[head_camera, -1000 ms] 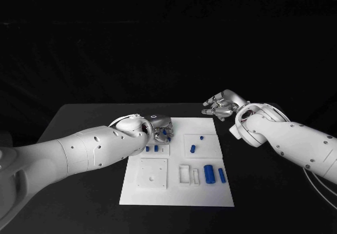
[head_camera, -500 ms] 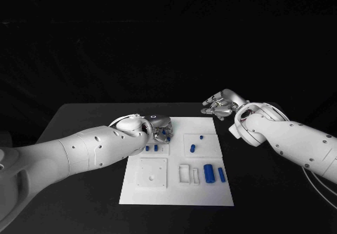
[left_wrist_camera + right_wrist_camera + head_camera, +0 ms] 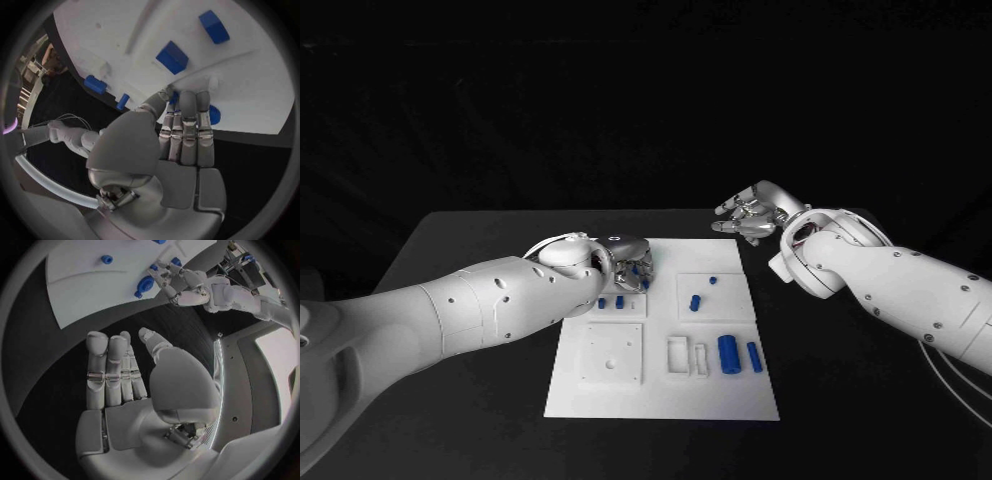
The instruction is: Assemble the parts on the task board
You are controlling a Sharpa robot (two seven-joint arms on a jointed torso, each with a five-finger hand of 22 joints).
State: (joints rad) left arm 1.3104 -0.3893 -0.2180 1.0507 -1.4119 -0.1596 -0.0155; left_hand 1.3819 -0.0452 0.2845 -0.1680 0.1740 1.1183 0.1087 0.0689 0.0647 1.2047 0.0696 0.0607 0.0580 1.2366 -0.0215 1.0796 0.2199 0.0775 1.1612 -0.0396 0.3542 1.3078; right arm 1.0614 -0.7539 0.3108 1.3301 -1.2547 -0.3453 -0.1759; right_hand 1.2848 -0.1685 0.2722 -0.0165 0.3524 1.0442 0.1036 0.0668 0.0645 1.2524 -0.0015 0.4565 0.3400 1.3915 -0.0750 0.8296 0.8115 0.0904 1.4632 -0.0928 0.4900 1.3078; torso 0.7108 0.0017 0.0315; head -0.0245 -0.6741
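The white task board (image 3: 661, 400) lies in the middle of the black table. My left hand (image 3: 629, 260) is over its far left part. In the left wrist view the thumb and fingertips (image 3: 186, 100) close round a round blue part (image 3: 214, 115) on the board; most of the part is hidden under the fingers. My right hand (image 3: 754, 215) hovers beyond the board's far right corner, fingers straight, thumb apart, holding nothing. Loose blue parts lie on the board: a thick cylinder (image 3: 728, 351), a thinner one (image 3: 754, 357), and a short peg (image 3: 694, 303).
Two small blue pieces (image 3: 603, 302) stand in a raised plate near my left hand. A square white plate (image 3: 613, 355) and a slotted holder (image 3: 679, 358) occupy the board's near half. Black table (image 3: 459, 300) surrounds the board.
My left hand has stayed in place over the board's far left part. The right hand has hardly moved.
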